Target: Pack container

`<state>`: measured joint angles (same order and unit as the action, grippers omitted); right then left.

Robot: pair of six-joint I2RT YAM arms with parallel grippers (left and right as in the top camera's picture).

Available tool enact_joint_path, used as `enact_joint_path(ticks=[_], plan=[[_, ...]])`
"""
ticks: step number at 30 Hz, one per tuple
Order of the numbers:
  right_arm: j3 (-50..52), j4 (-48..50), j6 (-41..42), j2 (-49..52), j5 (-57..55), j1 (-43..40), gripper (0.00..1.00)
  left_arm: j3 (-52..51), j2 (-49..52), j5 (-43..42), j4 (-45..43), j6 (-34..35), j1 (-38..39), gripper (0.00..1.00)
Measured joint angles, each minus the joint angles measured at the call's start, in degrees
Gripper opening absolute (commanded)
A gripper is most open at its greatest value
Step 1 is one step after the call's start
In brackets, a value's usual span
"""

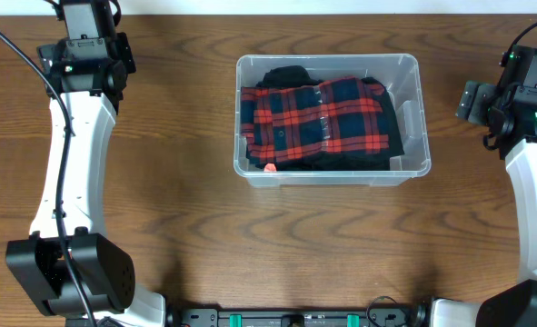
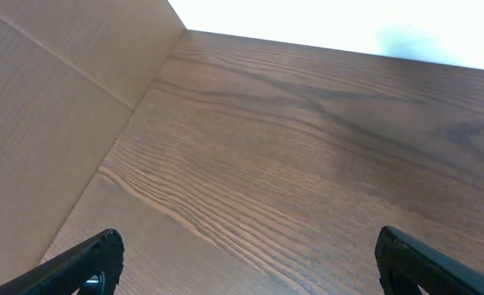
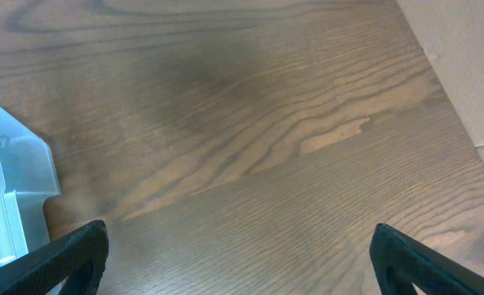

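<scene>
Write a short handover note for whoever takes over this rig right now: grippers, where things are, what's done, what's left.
Left gripper: open, empty, over bare table to the left of the container.
Right gripper: open, empty, over the table just right of the container.
Container: mid-table, lidless, neither arm touching it.
Done: a folded red and navy plaid garment lies inside, on top of dark fabric.
Left: packing looks essentially finished. Check that the fabric sits below the rim. No lid is in view.

Right wrist: container (image 3: 12, 184) cut by left edge; overhead: orange speck (image 1: 269, 167) inside unidentifiable.
</scene>
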<state>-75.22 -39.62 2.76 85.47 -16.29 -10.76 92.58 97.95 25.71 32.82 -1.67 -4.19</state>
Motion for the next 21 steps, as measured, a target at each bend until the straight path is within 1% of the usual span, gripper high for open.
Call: enact_joint_path(ticks=[17,21], plan=[[0.0,0.0,0.0,0.0,0.0,0.0,0.99,0.0,0.0,0.0,0.0,0.0,0.0,0.98],[0.0,0.0,0.0,-1.3,0.0,0.0,0.99,0.0,0.0,0.0,0.0,0.0,0.0,0.98]])
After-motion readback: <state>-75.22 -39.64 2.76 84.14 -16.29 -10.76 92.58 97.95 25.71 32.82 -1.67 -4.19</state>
